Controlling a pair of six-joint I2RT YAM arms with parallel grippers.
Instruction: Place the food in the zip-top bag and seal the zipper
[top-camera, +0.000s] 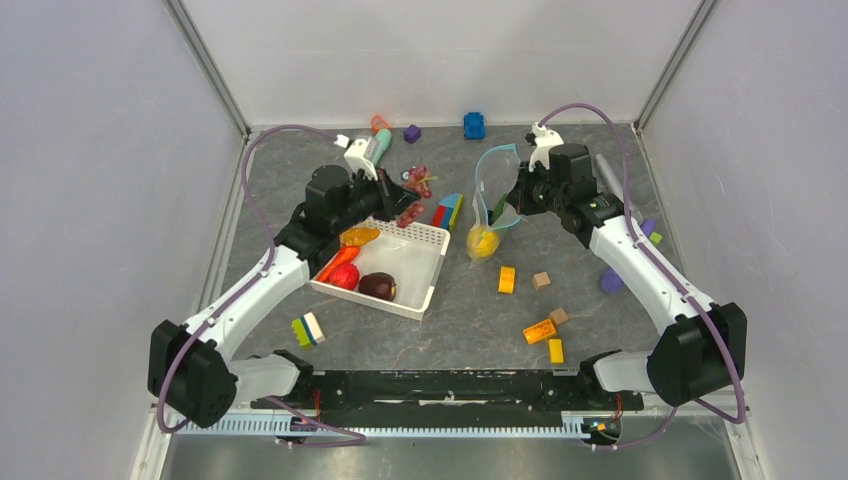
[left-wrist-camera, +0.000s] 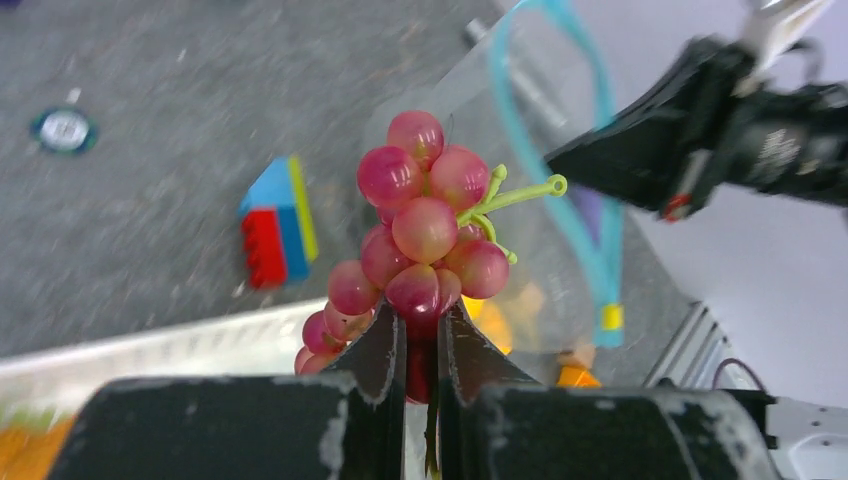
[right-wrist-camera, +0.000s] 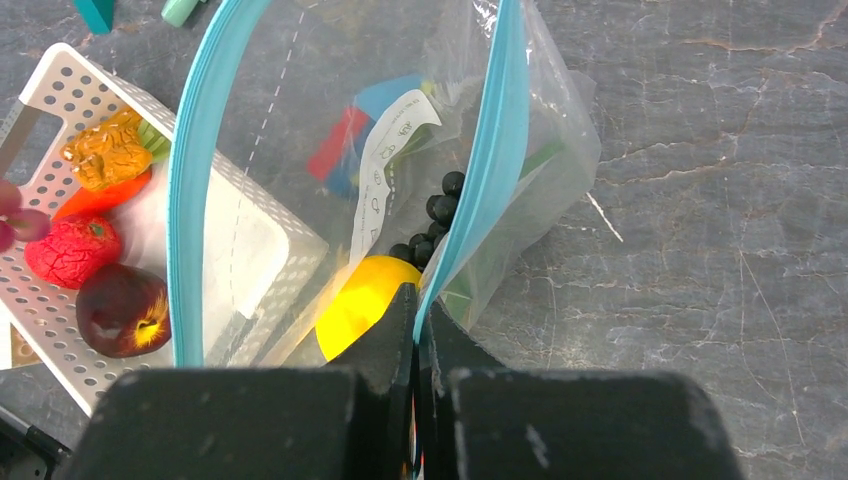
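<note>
Pinching the grapes (left-wrist-camera: 425, 228), your left claw (left-wrist-camera: 422, 312) hangs near the zip-top bag (right-wrist-camera: 545, 140); your right claw (right-wrist-camera: 418, 302), pressed together on the zipper (right-wrist-camera: 497, 160), holds its mouth agape. Centre the bunch over the mouth before releasing.

The white-shelled left arm (top-camera: 250, 300) and matching right arm (top-camera: 640, 262) have chunky black joints, thin purple cables (top-camera: 580, 105) looping off, and scuffed-up black fingers (left-wrist-camera: 375, 352).

Right tool (right-wrist-camera: 417, 305) pinches zipper (right-wrist-camera: 490, 170); yellow fruit (right-wrist-camera: 365, 300) inside bag (right-wrist-camera: 540, 150).
</note>
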